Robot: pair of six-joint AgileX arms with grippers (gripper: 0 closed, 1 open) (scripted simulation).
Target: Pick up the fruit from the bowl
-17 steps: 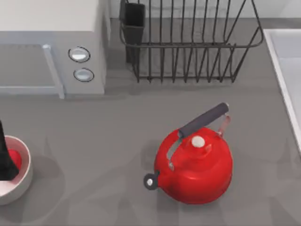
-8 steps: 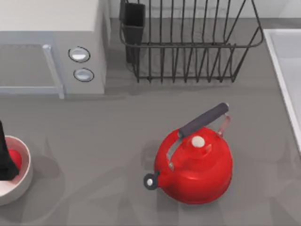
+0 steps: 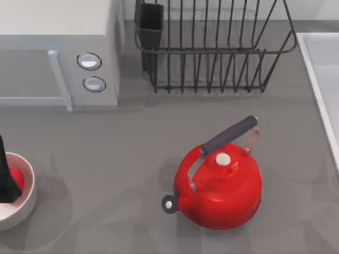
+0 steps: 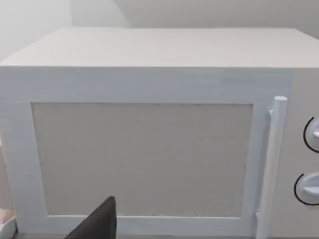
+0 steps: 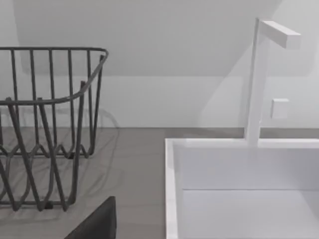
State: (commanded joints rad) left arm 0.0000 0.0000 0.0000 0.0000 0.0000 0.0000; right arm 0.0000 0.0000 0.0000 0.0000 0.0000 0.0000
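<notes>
The left gripper [image 3: 6, 180] was down inside the bowl [image 3: 26, 198] at the table's left edge, its dark body covering part of the fruit [image 3: 17, 178], which sat in the bowl right against the gripper's right side. Whether the fingers were spread or closed on the fruit, I couldn't tell. Well off to the gripper's right stood the red kettle [image 3: 220, 185]; beyond the gripper sat the microwave [image 3: 58, 53], which the left wrist camera faced [image 4: 149, 149]. The right wrist camera faced a dish rack [image 5: 45, 129] and a white sink [image 5: 239, 189].
</notes>
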